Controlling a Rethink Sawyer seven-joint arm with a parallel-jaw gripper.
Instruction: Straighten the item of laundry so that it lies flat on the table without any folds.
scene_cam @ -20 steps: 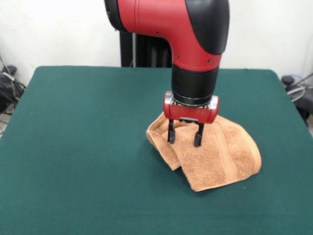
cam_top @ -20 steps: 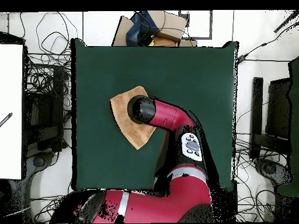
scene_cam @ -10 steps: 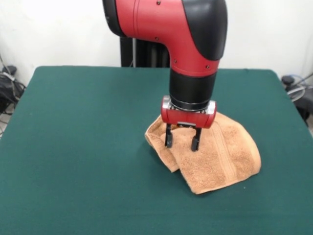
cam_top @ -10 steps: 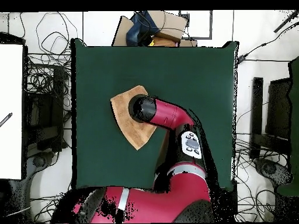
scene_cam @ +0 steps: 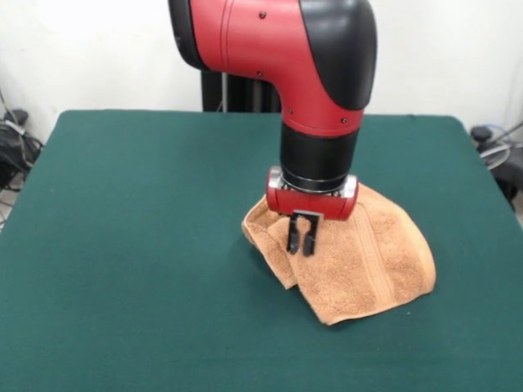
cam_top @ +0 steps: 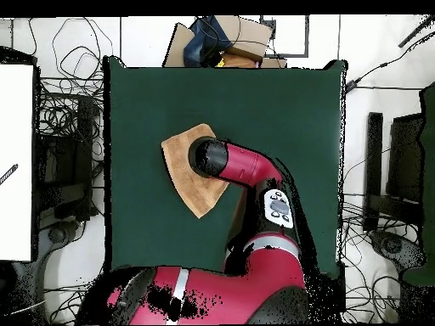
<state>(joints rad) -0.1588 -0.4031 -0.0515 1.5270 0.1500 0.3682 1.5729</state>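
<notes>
A: The towel [scene_cam: 351,257] is lying folded over itself right of centre on the green counter [scene_cam: 122,245], a flap doubled under at its left edge.

B: And the gripper [scene_cam: 301,242] is standing straight down on that upper-left part, jaws nearly together, seemingly pinching a bit of terry.

A: Makes sense; gripping there is probably for peeling the fold open.

Bare green table [scene_cam: 139,269] lies open on every side. Only the folded towel [scene_cam: 368,261], under the arm [scene_cam: 319,98], interrupts it.
</notes>
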